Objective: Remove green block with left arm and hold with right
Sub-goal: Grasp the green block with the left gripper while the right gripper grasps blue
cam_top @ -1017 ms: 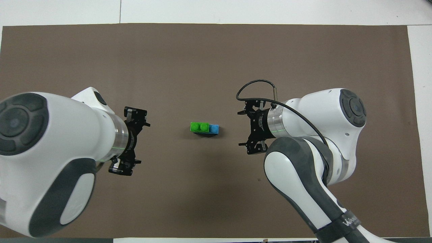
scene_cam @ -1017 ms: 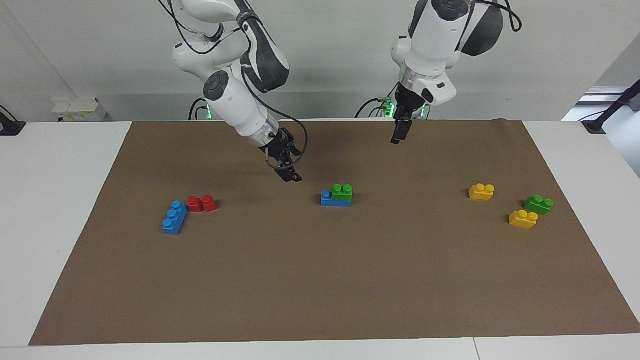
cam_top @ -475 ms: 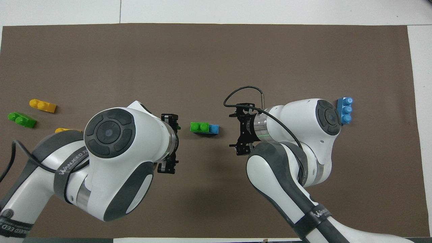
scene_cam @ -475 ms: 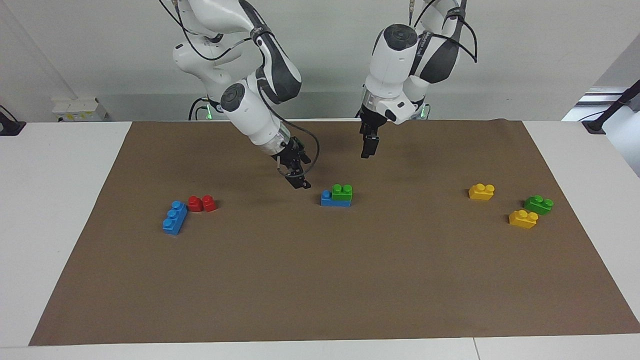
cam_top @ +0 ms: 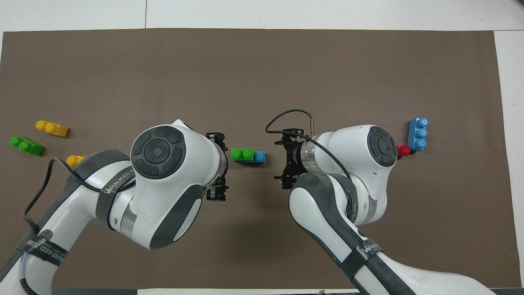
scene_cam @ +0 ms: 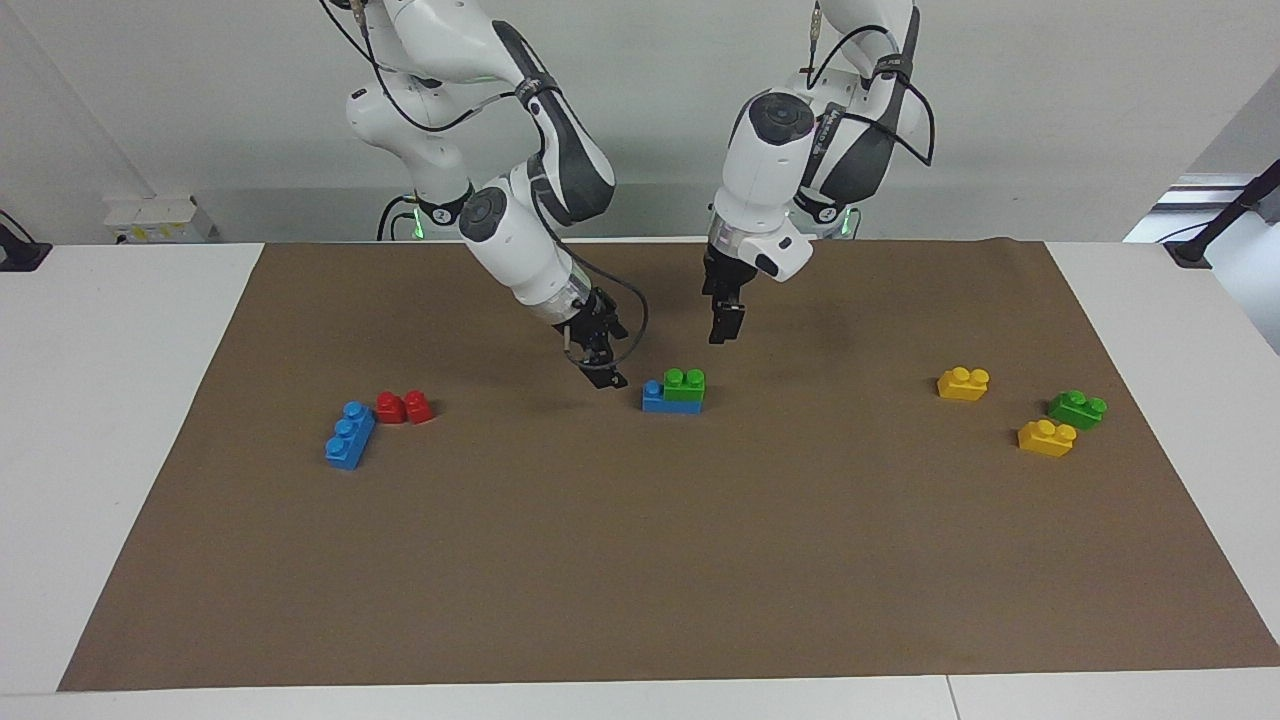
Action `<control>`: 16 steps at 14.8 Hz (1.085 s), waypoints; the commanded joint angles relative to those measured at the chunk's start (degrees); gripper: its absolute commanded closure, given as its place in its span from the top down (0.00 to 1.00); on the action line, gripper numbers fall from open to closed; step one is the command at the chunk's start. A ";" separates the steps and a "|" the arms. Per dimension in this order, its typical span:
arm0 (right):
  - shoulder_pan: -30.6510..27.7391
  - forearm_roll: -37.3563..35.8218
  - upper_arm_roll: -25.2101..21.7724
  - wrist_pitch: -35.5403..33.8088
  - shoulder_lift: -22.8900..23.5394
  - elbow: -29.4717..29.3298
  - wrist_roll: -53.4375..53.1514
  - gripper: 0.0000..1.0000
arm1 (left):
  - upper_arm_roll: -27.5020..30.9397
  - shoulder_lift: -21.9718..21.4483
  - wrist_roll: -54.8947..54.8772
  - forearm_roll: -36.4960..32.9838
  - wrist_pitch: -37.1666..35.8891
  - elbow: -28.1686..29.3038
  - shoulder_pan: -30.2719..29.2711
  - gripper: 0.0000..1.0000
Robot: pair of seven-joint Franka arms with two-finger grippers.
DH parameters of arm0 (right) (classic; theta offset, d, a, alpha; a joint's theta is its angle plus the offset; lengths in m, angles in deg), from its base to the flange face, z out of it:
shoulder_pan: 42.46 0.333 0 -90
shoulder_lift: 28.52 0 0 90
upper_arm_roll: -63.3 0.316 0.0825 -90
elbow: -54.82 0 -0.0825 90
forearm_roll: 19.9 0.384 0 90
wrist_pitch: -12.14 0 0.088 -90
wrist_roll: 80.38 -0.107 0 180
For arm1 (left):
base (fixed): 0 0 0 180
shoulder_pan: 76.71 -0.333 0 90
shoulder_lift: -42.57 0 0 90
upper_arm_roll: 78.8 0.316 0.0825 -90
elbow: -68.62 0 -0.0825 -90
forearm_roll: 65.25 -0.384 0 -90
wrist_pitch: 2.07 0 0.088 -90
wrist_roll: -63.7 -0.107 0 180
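A brown mat (scene_cam: pixel 640 560) covers most of the white table (scene_cam: pixel 110 400). Taking the mat as landmark: near its middle lies a blue brick (scene_cam: pixel 668 401). Toward the right arm's end lie a second blue brick (scene_cam: pixel 349 435) and, touching it, a red brick (scene_cam: pixel 405 407). Toward the left arm's end lie two yellow bricks (scene_cam: pixel 963 383) (scene_cam: pixel 1046 438) with a spare green brick (scene_cam: pixel 1077 409) between them, just beside the farther yellow one.
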 commanded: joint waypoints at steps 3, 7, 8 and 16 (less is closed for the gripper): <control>1.14 5.39 -0.17 5.05 2.83 -0.23 3.99 0.99 | 1.01 3.10 3.43 0.16 3.81 -0.56 1.64 1.00; 2.54 5.93 -0.17 7.78 5.03 -0.58 4.78 0.99 | 1.10 5.91 4.13 -0.54 5.57 -2.14 1.64 1.00; 2.63 6.02 -0.17 7.79 5.64 -1.10 4.78 0.99 | 1.10 6.52 4.22 -0.80 5.75 -2.75 1.55 1.00; 5.01 7.86 -0.08 11.47 8.89 -2.43 4.87 0.99 | 1.19 13.37 7.11 -4.31 7.33 -6.52 1.73 1.00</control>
